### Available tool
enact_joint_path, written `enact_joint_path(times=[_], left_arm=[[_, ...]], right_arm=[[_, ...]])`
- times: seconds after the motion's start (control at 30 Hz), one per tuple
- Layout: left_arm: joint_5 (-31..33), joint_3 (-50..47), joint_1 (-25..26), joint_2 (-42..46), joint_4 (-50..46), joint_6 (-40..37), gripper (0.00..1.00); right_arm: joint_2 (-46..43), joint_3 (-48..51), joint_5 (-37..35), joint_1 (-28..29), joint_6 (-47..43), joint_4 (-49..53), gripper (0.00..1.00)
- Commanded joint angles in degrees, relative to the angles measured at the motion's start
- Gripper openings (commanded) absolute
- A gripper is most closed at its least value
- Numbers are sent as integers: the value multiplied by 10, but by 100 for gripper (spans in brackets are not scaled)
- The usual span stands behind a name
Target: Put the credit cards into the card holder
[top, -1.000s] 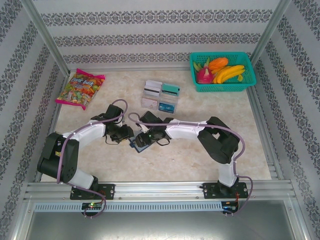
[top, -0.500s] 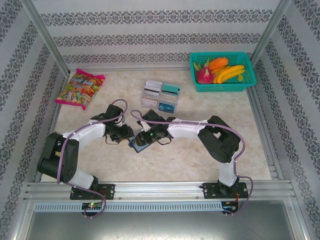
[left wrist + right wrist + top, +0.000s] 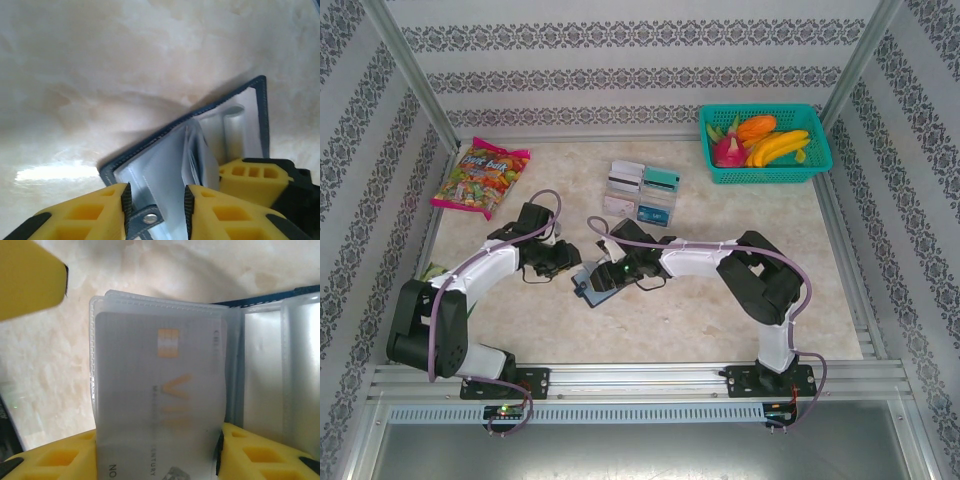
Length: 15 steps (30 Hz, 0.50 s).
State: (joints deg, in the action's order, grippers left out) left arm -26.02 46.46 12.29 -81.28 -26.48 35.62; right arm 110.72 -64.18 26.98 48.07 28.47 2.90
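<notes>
The dark navy card holder [image 3: 588,290] lies open on the table between my two grippers. My left gripper [image 3: 156,200] is part open above its cover [image 3: 165,170] at the snap tab [image 3: 149,218]. My right gripper [image 3: 159,435] is part open around a white-grey credit card [image 3: 160,365] with an orange chip. The card's far end sits inside a clear sleeve [image 3: 100,310] of the card holder [image 3: 265,365]. Seen from above, the left gripper [image 3: 566,262] and the right gripper [image 3: 607,277] meet over the holder. Several more credit cards [image 3: 640,190] lie in a group further back.
A teal basket [image 3: 765,170] of toy fruit stands at the back right. A bright candy bag [image 3: 480,178] lies at the back left. Metal posts and patterned walls close in the table. A yellow finger [image 3: 30,280] of the left gripper shows close to the sleeve.
The left arm has swung, its elbow moving left and its gripper shifting slightly back-left, clear of the holder. The right gripper with the card has barely moved.
</notes>
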Motion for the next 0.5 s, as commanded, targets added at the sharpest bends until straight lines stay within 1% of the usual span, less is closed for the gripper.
enact_joint_path(times=[0.0,0.17,0.3,0.47], left_arm=[[-39,-8,-3,-7,20,1,34],[-54,-32,-2,-23,50,5,31],[-48,-41,-2,-29,56,2,28],[-35,-34,-2,-48,53,-7,29]], right_arm=[[2,27,40,-11,32,-31,51],[12,41,83,-26,63,-77,51],[20,52,109,-35,89,-115,51],[30,58,127,-39,105,-140,51]])
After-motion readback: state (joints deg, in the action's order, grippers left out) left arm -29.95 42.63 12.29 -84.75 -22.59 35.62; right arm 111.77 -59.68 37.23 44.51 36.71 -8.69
